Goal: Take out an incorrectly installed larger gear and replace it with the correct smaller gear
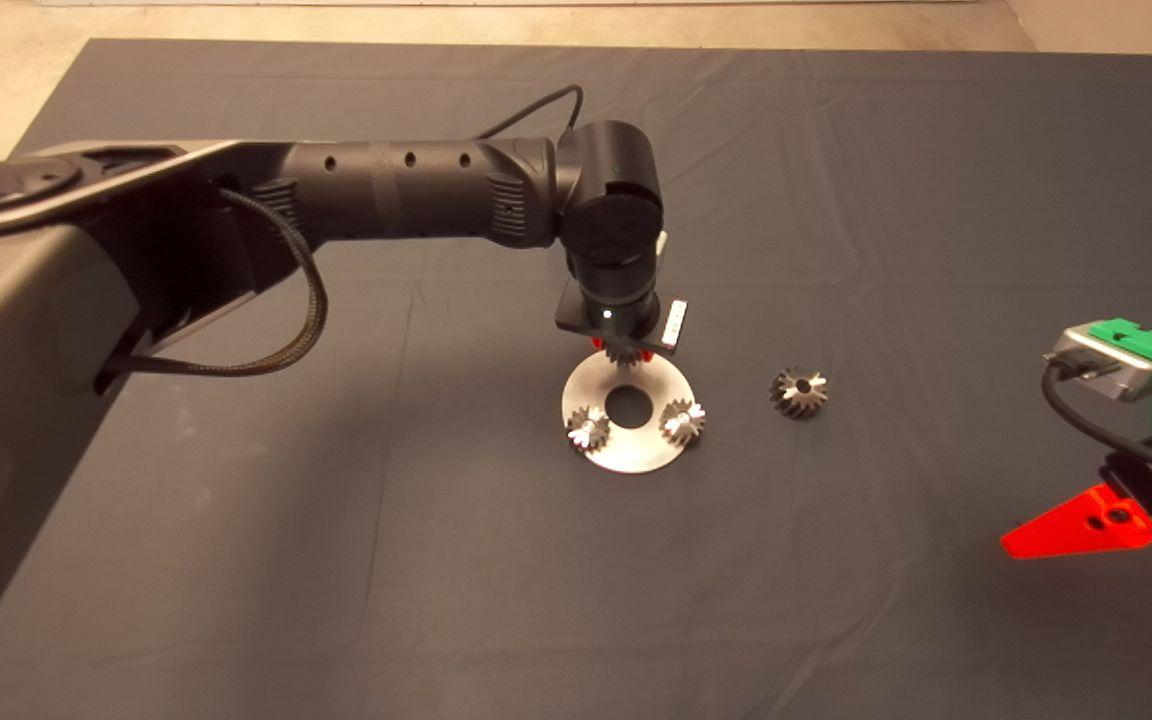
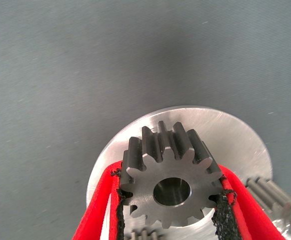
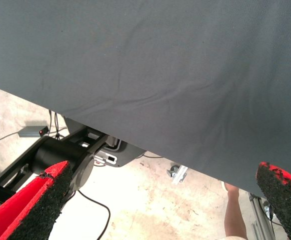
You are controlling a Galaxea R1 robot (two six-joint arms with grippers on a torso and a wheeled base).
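Observation:
My left gripper (image 1: pixel 622 352) hangs over the far edge of a round silver disc (image 1: pixel 628 452) with a centre hole. It is shut on the smaller gear (image 2: pixel 160 150), held by its teeth between both pads just above the disc (image 2: pixel 220 130). Two matching small silver gears (image 1: pixel 587 428) (image 1: pixel 682 420) stand on the disc's near left and near right. The larger gear (image 1: pixel 797 392), dark and conical, lies on the mat to the right of the disc, apart from it. My right gripper (image 1: pixel 1086 520) waits at the lower right edge, open and empty (image 3: pixel 165 177).
The dark mat (image 1: pixel 336 560) has creases and covers the table. The left arm (image 1: pixel 386 190) reaches in across the upper left. In the right wrist view the floor beyond the mat shows cables, a frame and a person's leg (image 3: pixel 233 215).

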